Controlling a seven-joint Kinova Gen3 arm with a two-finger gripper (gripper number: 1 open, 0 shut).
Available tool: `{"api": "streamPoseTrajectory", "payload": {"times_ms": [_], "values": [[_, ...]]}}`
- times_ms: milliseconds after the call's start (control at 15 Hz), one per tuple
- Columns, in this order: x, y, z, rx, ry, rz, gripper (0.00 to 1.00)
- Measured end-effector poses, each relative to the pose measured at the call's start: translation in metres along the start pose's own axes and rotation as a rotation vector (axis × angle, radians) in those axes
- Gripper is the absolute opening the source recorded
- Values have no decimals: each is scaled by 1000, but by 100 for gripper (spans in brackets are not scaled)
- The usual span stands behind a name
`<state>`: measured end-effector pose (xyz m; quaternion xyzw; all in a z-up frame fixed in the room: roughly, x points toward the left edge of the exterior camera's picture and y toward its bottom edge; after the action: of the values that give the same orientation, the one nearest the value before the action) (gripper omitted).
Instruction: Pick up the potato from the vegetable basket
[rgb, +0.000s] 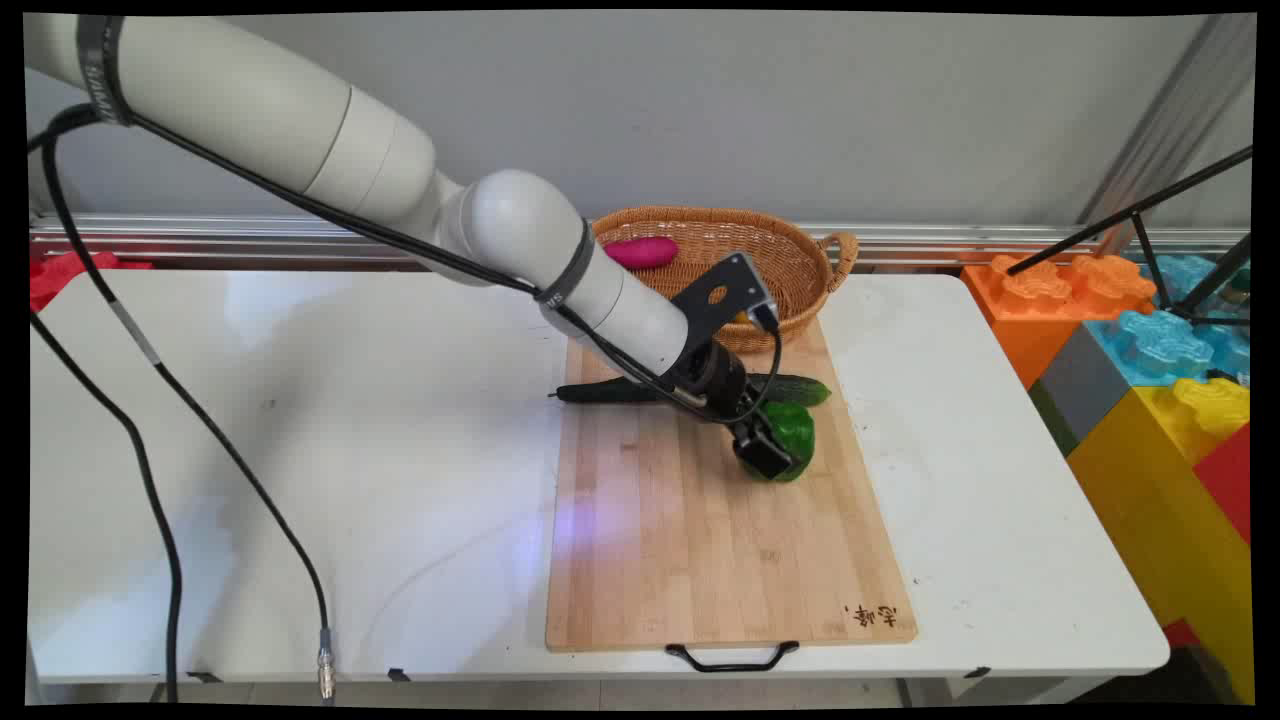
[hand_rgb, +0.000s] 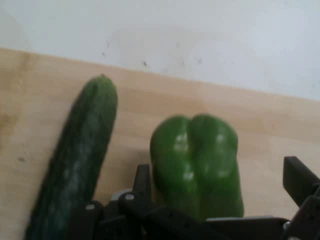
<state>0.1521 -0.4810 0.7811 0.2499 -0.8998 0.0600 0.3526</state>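
Observation:
A green bell pepper (rgb: 797, 428) (hand_rgb: 197, 160) lies on the wooden cutting board (rgb: 680, 540), just in front of a dark green cucumber (rgb: 805, 390) (hand_rgb: 77, 160). My gripper (rgb: 770, 452) (hand_rgb: 220, 170) is low over the board and open, with the pepper between its fingers. In the hand view the left finger (hand_rgb: 142, 180) is against the pepper's side, while the right finger (hand_rgb: 299, 177) stands apart from it. The arm hides the cucumber's middle in the main view.
A wicker basket (rgb: 800, 262) stands at the board's far end with a magenta vegetable (rgb: 641, 252) inside. Large coloured toy blocks (rgb: 1150, 380) and a black tripod (rgb: 1180, 230) stand to the right of the table. Black cables (rgb: 150, 480) hang at the left.

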Motion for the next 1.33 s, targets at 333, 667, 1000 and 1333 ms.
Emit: {"api": "streamPoseTrajectory", "payload": {"times_ms": [333, 667, 1000, 1333], "values": [[30, -4, -17, 17, 27, -9, 100], [63, -21, -37, 92, 43, -5, 100], [90, -60, -48, 232, 36, -54, 100], [103, -94, -39, 300, 14, -158, 100]]}}
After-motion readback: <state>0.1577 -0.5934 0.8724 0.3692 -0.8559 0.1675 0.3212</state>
